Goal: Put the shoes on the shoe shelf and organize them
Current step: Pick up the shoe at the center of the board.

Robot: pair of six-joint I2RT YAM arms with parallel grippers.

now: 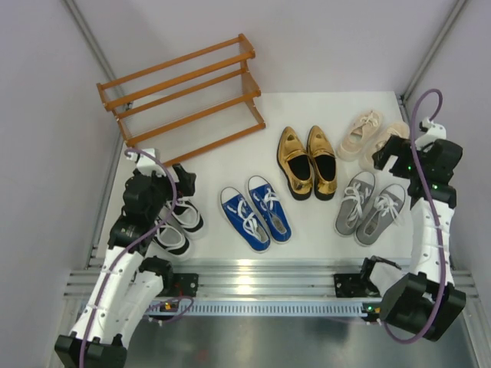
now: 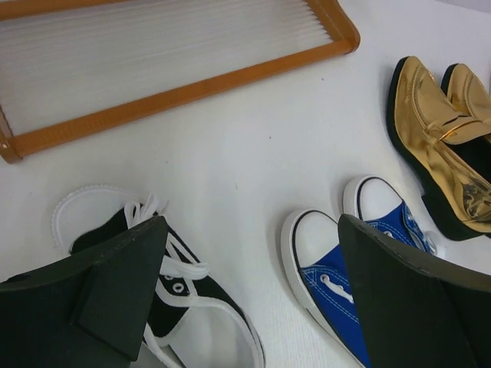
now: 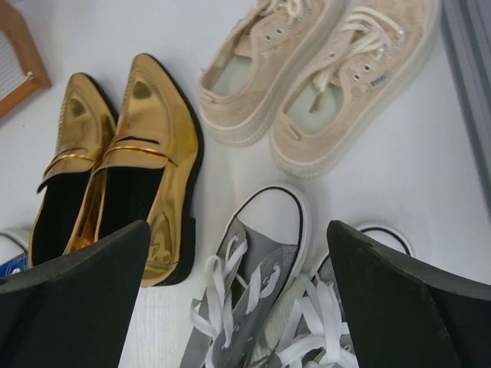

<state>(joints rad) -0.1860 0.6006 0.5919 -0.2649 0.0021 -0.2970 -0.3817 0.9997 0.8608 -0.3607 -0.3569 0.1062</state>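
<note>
The orange-brown shoe shelf (image 1: pixel 184 92) stands upright at the back left; its lower slat shows in the left wrist view (image 2: pixel 184 88). Blue sneakers (image 1: pixel 255 212), gold loafers (image 1: pixel 307 161), grey sneakers (image 1: pixel 370 205) and beige lace-ups (image 1: pixel 368 136) sit in pairs on the white table. Black-and-white sneakers (image 1: pixel 175 218) lie under the left arm. My left gripper (image 2: pixel 249 291) is open and empty, above the table between a black-and-white sneaker (image 2: pixel 176 307) and a blue sneaker (image 2: pixel 337 276). My right gripper (image 3: pixel 238 307) is open and empty over a grey sneaker (image 3: pixel 253 284), near the loafers (image 3: pixel 130 153) and the lace-ups (image 3: pixel 322 77).
Grey walls close in the table on the left, back and right. A metal rail (image 1: pixel 261 276) runs along the near edge by the arm bases. Bare white table (image 1: pixel 307 107) lies between the shelf and the shoes.
</note>
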